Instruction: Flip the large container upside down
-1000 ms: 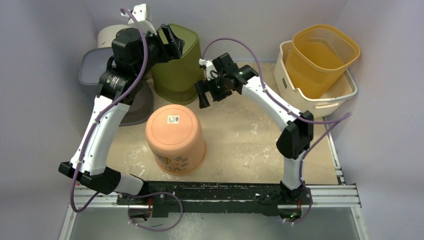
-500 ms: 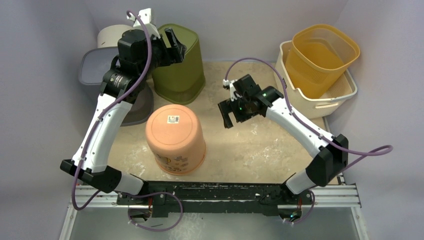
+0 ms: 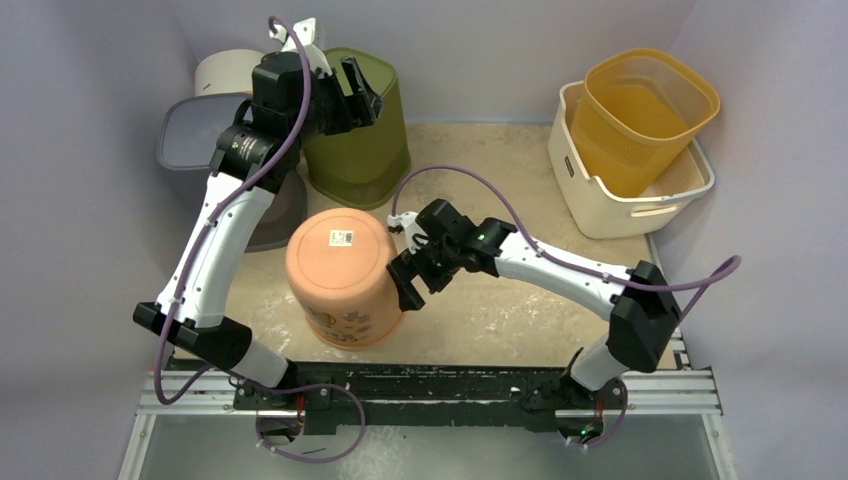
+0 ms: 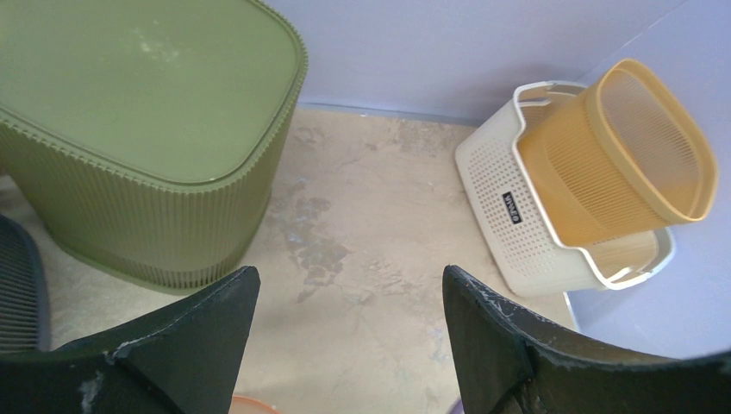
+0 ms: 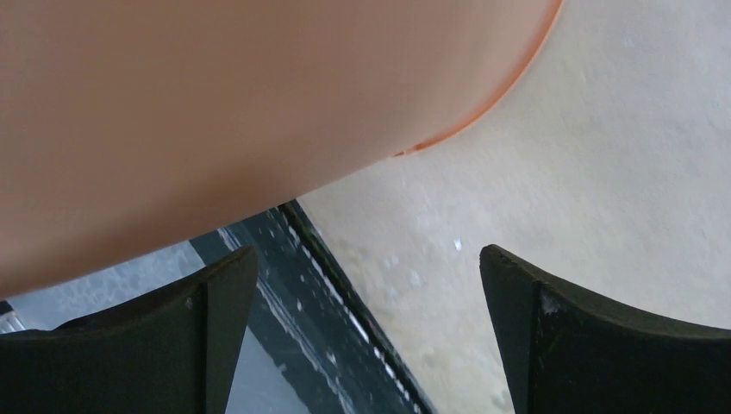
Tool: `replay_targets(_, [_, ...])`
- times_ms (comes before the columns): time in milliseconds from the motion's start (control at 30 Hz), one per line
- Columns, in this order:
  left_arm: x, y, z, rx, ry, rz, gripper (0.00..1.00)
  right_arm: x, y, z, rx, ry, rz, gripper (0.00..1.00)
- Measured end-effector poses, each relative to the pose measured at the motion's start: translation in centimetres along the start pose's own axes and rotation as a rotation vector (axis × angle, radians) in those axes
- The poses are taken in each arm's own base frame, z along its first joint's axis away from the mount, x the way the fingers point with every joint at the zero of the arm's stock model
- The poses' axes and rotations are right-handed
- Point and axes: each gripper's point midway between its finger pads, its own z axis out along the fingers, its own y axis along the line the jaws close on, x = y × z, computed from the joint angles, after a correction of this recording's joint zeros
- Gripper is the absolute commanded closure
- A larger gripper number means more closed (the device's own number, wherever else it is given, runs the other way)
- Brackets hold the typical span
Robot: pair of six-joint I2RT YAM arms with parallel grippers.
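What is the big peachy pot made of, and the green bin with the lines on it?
The peach pot looks like smooth plastic: one even colour, a thin moulded rim and a sticker on its upturned base. The green bin also looks like plastic, matte, with fine ribs moulded down its sides. That is a guess from looks.

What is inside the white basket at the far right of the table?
A yellow perforated bin sits tilted inside the white basket. The bin itself looks empty. The basket's floor beneath it is covered, so anything lying there cannot be seen.
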Motion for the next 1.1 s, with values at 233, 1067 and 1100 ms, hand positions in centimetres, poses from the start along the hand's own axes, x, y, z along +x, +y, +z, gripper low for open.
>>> replay_targets(233, [-0.5,-1.9,-0.8,0.086,0.013,-0.033,0.25,-3.9,2.7,5.4,-0.103,-0.035,-0.007,0.0])
replay_targets(1067, [1.6,-2.9,-4.5,0.195,0.06,-0.031,0.25,-8.1,14.8,16.4,-0.173,-0.061,-0.1,0.0])
replay_targets(1100, [1.7,-2.9,-4.5,0.195,0.063,-0.031,0.25,-8.7,13.9,15.8,-0.154,-0.077,-0.08,0.0])
